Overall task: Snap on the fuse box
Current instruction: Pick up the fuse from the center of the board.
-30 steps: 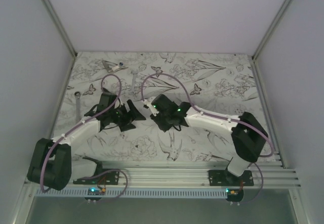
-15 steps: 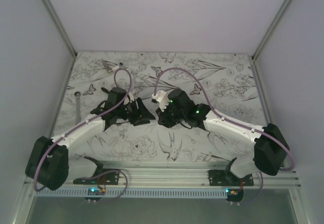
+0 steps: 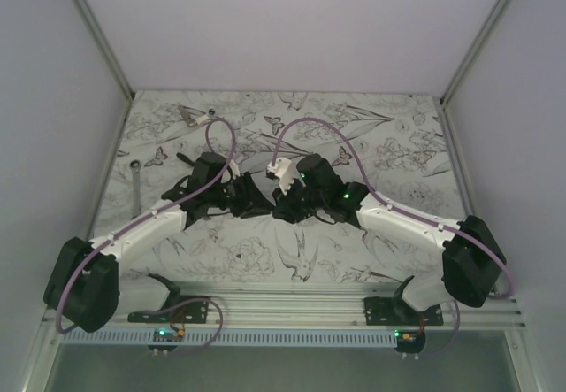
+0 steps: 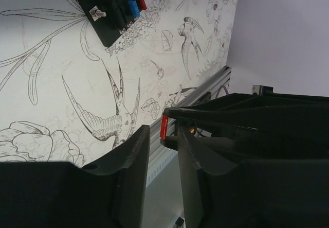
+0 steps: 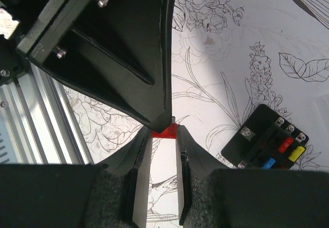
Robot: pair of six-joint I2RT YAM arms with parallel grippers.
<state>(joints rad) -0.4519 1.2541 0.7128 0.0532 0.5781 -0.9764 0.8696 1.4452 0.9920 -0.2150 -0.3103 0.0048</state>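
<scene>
The left gripper (image 3: 256, 201) and right gripper (image 3: 281, 204) meet tip to tip above the middle of the table (image 3: 389, 144), the left one on the left, the right one on the right. A small piece (image 5: 165, 130) sits between their fingertips, off the table. The fuse box (image 5: 266, 141) lies flat on the table below, off to one side of the tips, touching neither gripper. A wrench (image 3: 133, 182) lies by the left edge, well apart. The rail (image 3: 292, 302) runs along the near edge.
</scene>
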